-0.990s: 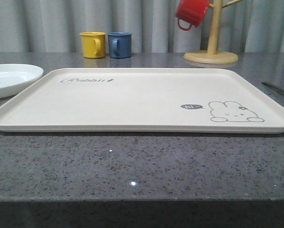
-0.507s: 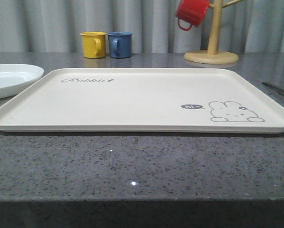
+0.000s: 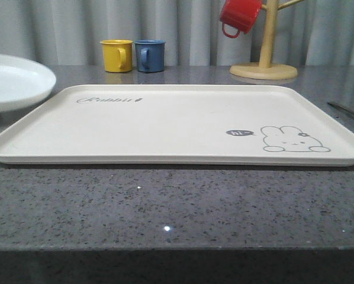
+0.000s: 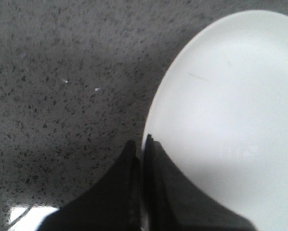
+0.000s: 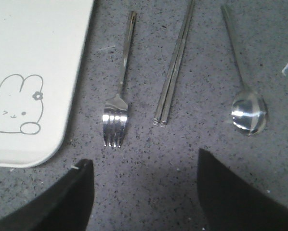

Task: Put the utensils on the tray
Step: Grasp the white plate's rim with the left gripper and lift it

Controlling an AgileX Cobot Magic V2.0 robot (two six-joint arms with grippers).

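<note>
Lying on the speckled counter (image 5: 149,159) just beside the tray's (image 5: 33,43) right rim, the fork (image 5: 118,103), chopsticks (image 5: 173,72) and spoon (image 5: 245,91) sit parallel with bare gaps between them; the right claw (image 5: 144,192) hangs spread wide over open counter. In the left wrist view, the left claw (image 4: 141,190) is clenched on the plate's (image 4: 230,120) rim. The plate sits at the front view's left edge, its rim raised

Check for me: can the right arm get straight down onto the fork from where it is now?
Probably yes. The right gripper hangs open above the counter, and the fork lies flat just ahead of its jaws, apart from the tray and the chopsticks, with nothing covering it.
</note>
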